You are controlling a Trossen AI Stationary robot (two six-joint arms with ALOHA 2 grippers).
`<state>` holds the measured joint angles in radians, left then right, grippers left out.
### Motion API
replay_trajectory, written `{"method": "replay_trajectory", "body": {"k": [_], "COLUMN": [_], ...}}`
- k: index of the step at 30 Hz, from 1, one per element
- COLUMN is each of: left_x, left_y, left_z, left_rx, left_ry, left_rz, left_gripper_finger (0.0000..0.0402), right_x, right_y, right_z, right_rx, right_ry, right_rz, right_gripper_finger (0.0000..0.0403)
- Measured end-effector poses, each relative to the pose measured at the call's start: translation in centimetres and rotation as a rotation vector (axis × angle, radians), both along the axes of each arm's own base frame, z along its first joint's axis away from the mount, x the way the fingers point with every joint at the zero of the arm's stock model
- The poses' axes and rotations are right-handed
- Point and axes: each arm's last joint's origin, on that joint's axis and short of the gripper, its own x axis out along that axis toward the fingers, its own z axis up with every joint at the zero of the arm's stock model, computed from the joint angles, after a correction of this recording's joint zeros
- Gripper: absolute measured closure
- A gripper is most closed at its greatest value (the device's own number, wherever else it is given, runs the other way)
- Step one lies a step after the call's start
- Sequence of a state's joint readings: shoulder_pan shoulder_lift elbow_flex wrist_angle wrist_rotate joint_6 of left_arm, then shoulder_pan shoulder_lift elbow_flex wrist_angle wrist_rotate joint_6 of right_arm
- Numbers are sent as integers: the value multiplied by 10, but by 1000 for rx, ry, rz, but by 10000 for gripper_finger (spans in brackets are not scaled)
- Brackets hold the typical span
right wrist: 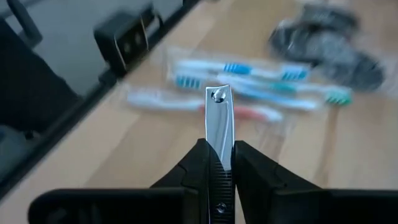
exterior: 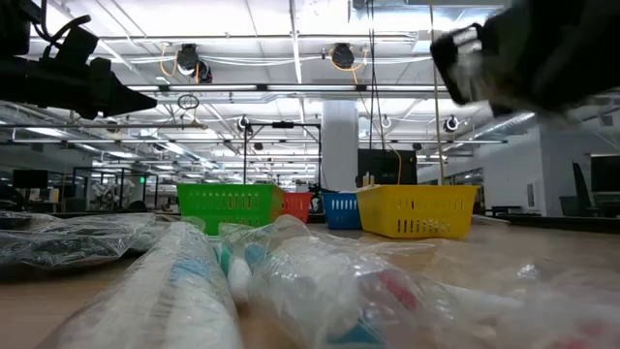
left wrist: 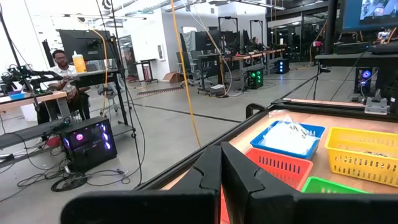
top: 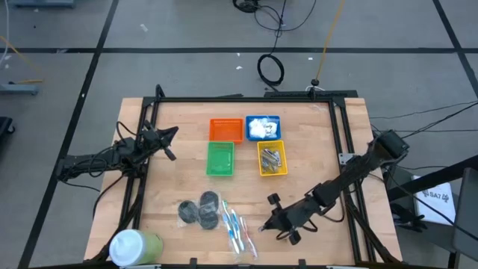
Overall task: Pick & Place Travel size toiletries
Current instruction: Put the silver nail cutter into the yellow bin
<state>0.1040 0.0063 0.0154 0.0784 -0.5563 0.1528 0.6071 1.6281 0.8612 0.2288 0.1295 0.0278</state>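
Observation:
My right gripper (top: 264, 226) hovers over the table's near part, just right of the slim blue, pink and white toothbrushes (top: 236, 229) in their clear wrap, and is shut on a silver metal clipper (right wrist: 219, 127). Dark grey round discs (top: 200, 211) lie flat left of the toothbrushes. White puffy packets (top: 261, 128) fill the blue basket, and more clippers (top: 272, 159) lie in the yellow basket. My left gripper (top: 173, 134) waits shut, in the air left of the baskets. My right gripper pinches the silver clipper between its two fingers, on the clipper's narrow side edges near its rear end (right wrist: 219, 163). The fingers lie along it. Its riveted front end (right wrist: 217, 95) sticks out past the fingertips toward the toothbrushes (right wrist: 249, 87), and nothing touches that end.
Orange (top: 225, 130), blue (top: 278, 119), green (top: 219, 158) and yellow (top: 261, 166) baskets stand together at the table's middle. A big white-and-green tub (top: 135, 245) lies at the near left corner. A dark frame rail (top: 345, 149) borders the table. A person sits at a desk (left wrist: 61, 74) beyond.

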Motion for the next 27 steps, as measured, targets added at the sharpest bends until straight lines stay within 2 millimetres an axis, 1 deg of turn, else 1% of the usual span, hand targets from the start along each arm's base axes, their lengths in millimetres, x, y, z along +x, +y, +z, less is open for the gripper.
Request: {"method": "replay_trajectory", "body": {"k": [5,8,10,12,17,22,27], "left_x": [0,0,0,0,0,0,0], "left_y": [0,0,0,0,0,0,0], "left_z": [0,0,0,0,0,0,0], "left_rx": [0,0,0,0,0,0,0], "left_ry": [0,0,0,0,0,0,0], "left_rz": [0,0,0,0,0,0,0], "left_gripper_finger": [401,401,401,401,401,401,401], "right_x": [-9,-12,-13,-12,-8,-4,-6], "right_y": [-9,-20,-28,-38,-68,-101,-136], "right_z": [29,45,53,56,58,53,43], "right_rx": [24,62,83,84,40,-27,-69], "right_ry": [-47,-62,-65,-58,-40,-2,70], "right_rz": [-8,-47,-86,-149,-377,-647,-898], "right_gripper_finger": [354,354,354,354,354,353,353]}}
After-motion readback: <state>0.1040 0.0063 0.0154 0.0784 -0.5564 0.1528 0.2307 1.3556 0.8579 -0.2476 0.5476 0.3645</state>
